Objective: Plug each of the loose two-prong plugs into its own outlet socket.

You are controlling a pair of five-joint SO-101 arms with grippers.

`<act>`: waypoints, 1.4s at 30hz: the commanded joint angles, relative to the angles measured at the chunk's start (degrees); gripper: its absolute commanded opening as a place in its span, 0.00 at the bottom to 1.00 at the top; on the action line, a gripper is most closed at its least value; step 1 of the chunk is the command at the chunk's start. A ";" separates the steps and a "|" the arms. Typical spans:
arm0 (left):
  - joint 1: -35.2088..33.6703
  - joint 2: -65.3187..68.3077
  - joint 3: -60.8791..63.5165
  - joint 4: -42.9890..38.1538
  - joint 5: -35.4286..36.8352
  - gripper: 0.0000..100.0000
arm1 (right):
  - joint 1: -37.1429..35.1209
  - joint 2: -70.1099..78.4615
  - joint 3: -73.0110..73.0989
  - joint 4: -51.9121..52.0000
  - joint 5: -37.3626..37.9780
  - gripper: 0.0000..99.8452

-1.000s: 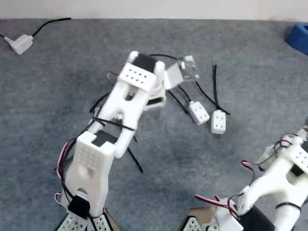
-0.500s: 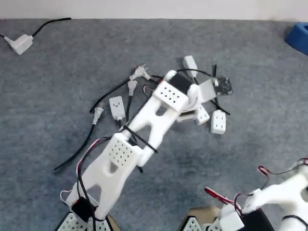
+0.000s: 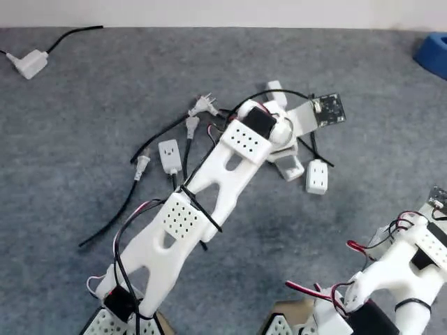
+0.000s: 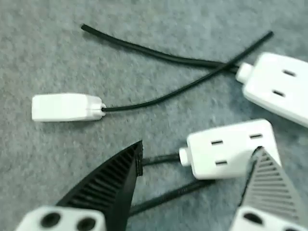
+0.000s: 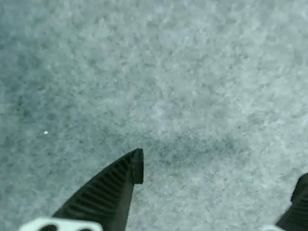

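My left gripper [image 4: 198, 148] is open and low over the carpet. A white socket [image 4: 228, 147] lies between its black finger [image 4: 118, 178] and grey finger [image 4: 264, 175], with neither seen to touch it. A second socket [image 4: 279, 86] and a white cable-end block [image 4: 65, 107] lie beyond. From above, the left arm reaches to the socket [image 3: 290, 167] beside another socket [image 3: 316, 176]. Loose plugs [image 3: 202, 105], [image 3: 191, 124], [image 3: 142, 165] and a third socket [image 3: 170, 155] lie further left. My right gripper [image 5: 219, 166] is open over bare carpet.
Black cables [image 3: 160, 132] cross the carpet around the plugs and sockets. A white adapter [image 3: 28, 63] lies at the far left back, a blue object [image 3: 433, 52] at the far right back. The right arm [image 3: 412, 258] stays at the front right.
The left arm swung right, from the plug area over to the sockets, uncovering the plugs and left socket. The right arm shifted a little at the front right.
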 commanded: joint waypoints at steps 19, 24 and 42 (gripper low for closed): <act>-0.84 1.10 -8.84 24.62 11.34 0.34 | -8.66 -1.71 -0.84 2.86 1.05 0.45; -6.46 -1.89 -7.16 24.70 17.32 0.31 | -12.35 -1.71 -2.51 5.67 1.14 0.45; -6.55 -17.27 11.03 18.20 17.49 0.31 | -13.41 -1.71 -3.21 6.29 0.70 0.45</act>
